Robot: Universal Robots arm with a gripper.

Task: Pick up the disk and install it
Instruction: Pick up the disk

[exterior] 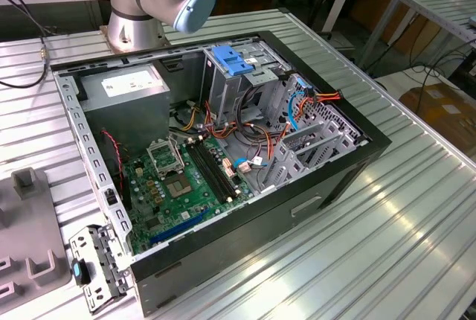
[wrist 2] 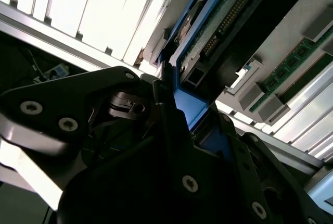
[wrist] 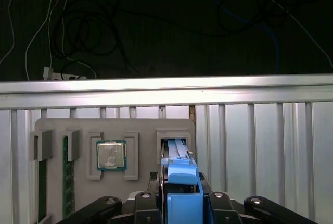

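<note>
Over the grey parts tray (wrist: 140,127), the hand (wrist: 182,195) is pinching the disk (wrist: 176,153) by its blue carrier frame.
The disk is standing on edge in its tray slot. A tilted lift risks it jamming against the slot walls or slipping free.

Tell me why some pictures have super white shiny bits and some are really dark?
Second wrist view: the table glares to plain white, while the gripper is dark. First wrist view: the floor beyond the table is nearly black, and the table's rail shines bright. Exterior view: even light, only a soft sheen on the table's ribs.
</note>
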